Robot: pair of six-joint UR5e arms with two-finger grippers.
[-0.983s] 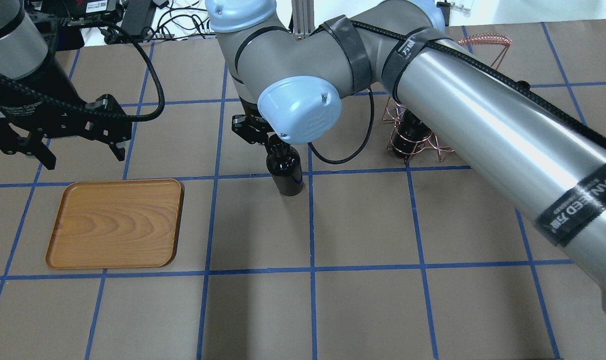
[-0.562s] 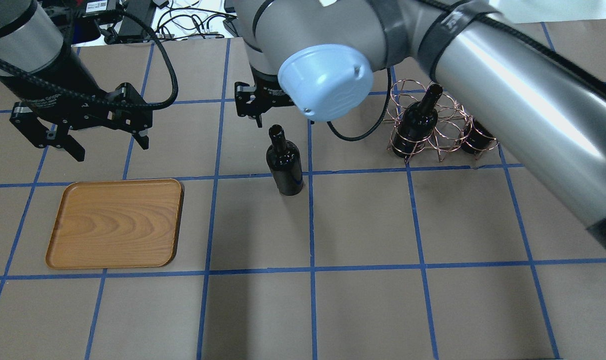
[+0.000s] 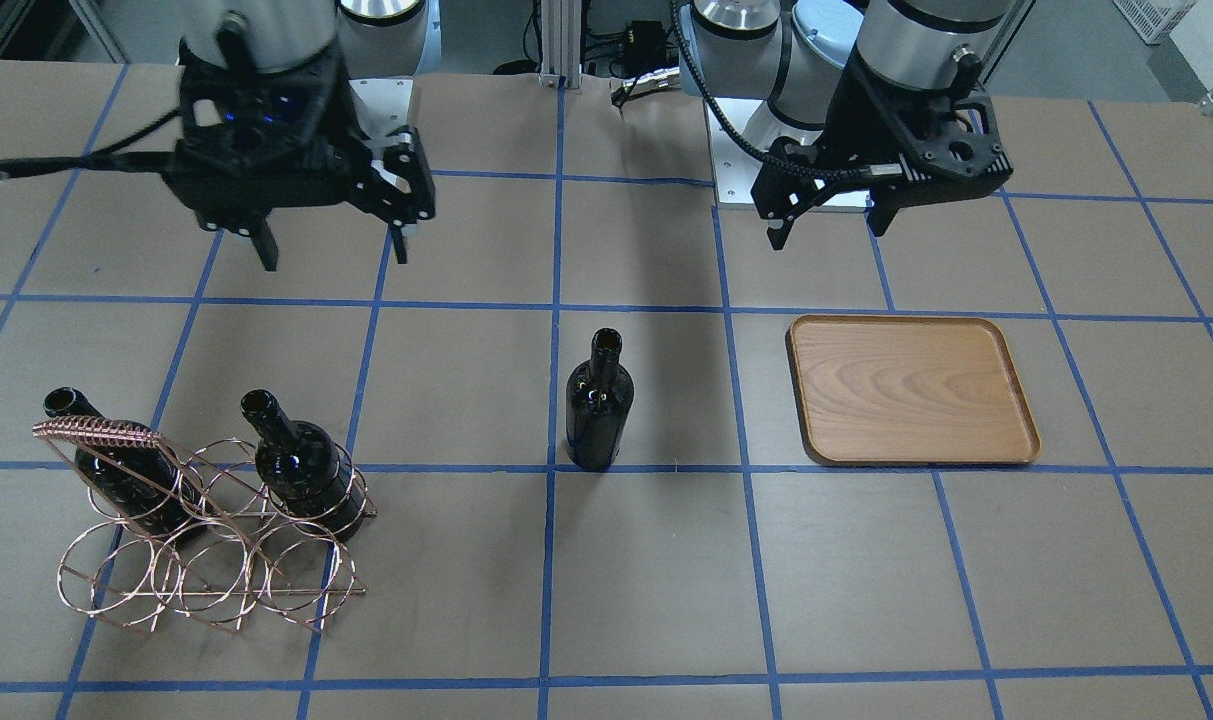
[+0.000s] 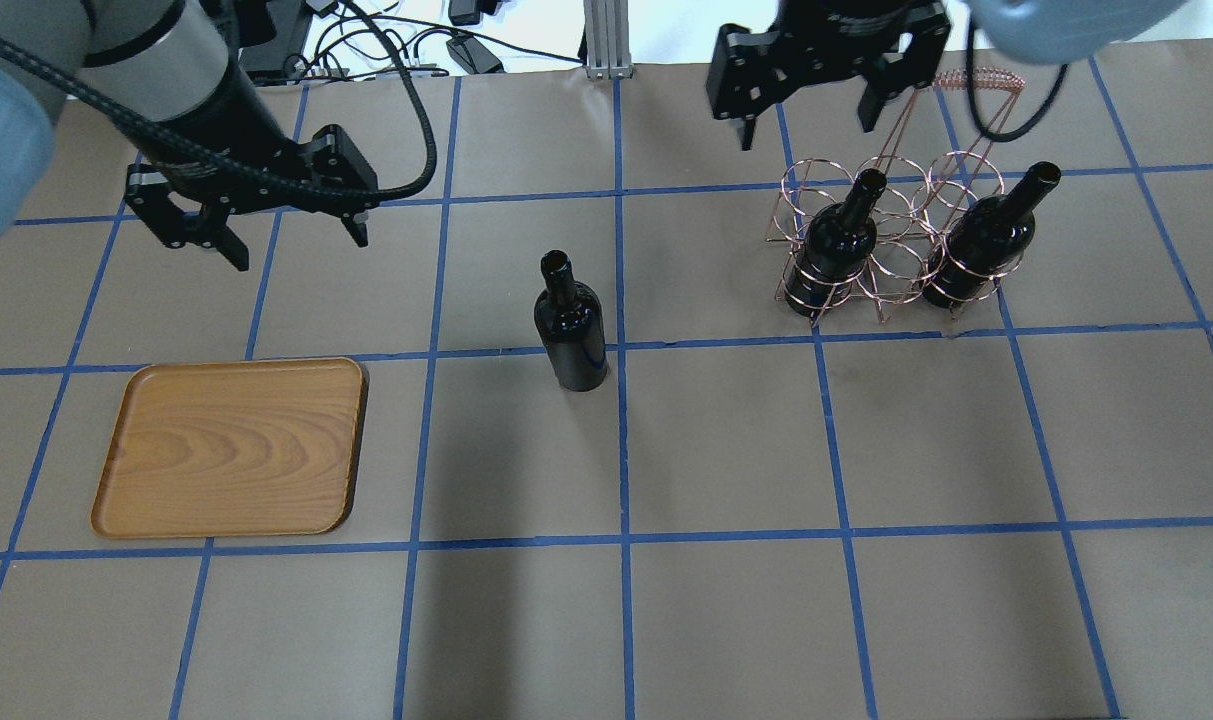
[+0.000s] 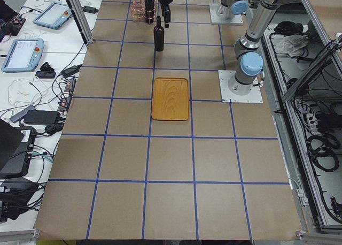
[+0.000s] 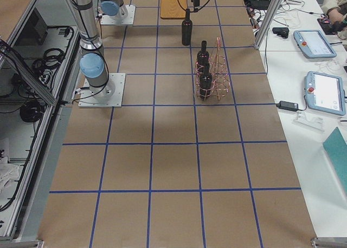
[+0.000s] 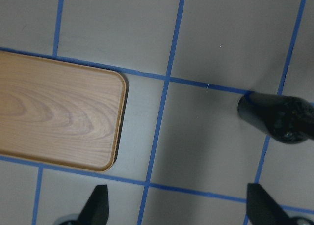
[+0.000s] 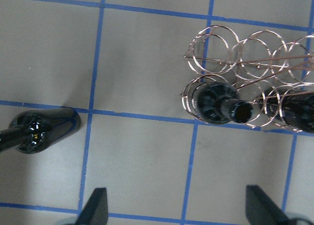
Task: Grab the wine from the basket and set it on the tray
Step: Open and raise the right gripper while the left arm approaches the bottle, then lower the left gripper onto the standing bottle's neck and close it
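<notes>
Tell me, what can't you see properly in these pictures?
- Left wrist view: the standing wine bottle runs off the right edge; only its lower part shows.
- Right wrist view: the basket's second bottle is cut by the right edge.
- Exterior left view: the basket is tiny, at the top edge.
- Every view: dark glass hides whether the bottles hold anything.

Bench (image 4: 726,620) under brown sheet, blue tape grid (image 4: 625,450) across it. White side desk (image 5: 59,41) alongside, teach pendants (image 5: 21,53) on it. Aluminium post (image 5: 77,15) at bench edge. Cable bundles (image 5: 319,140) along opposite side. Light even, shadows soft.
</notes>
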